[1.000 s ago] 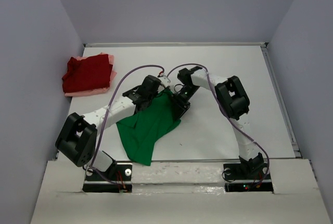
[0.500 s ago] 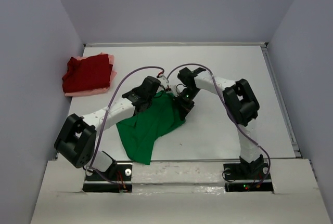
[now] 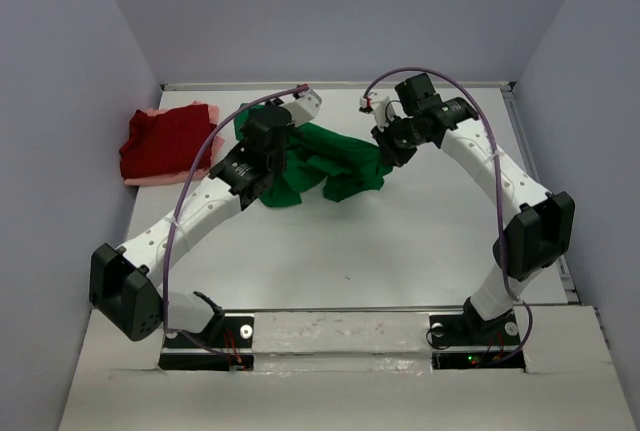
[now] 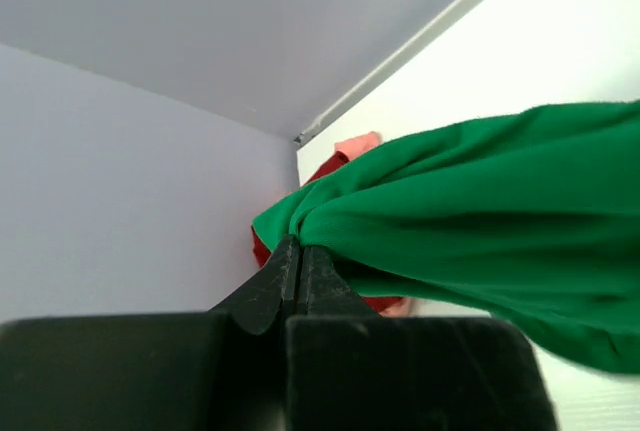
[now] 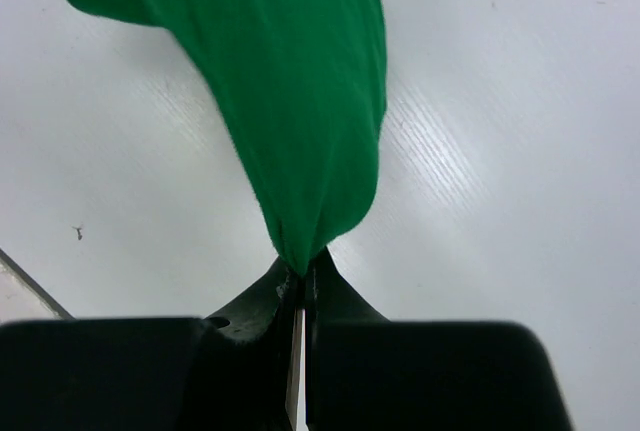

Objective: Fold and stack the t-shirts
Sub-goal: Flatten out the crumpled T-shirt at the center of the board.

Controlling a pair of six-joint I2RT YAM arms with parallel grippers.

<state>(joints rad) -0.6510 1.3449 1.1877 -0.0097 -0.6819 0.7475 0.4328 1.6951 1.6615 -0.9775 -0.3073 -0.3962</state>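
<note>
Left gripper (image 4: 298, 263) pinched tight on green t-shirt (image 3: 335, 156), right gripper (image 5: 303, 273) clamping its opposite end, cloth slung between them

White links (image 3: 190, 213); black joints (image 3: 125, 289); purple cables (image 3: 205, 146); maybe LEDs (image 3: 470, 359)

**Green tee strung between my claws, red on pink at far left**

The green t-shirt (image 3: 325, 161) is bright, bunched and unfolded. It hangs as a sagging band over the far middle of the table (image 3: 400, 251). One gathered end is pinched in my left claw (image 4: 298, 256). The other end tapers to a point clamped in my right claw (image 5: 303, 273). Its lower folds droop toward the table; can't tell if they touch. The dark red t-shirt (image 3: 165, 141) lies folded at far left, on top of the pale pink t-shirt (image 3: 148, 115), whose edges peek out around it. The green one's left end sits just beside that stack.
</note>
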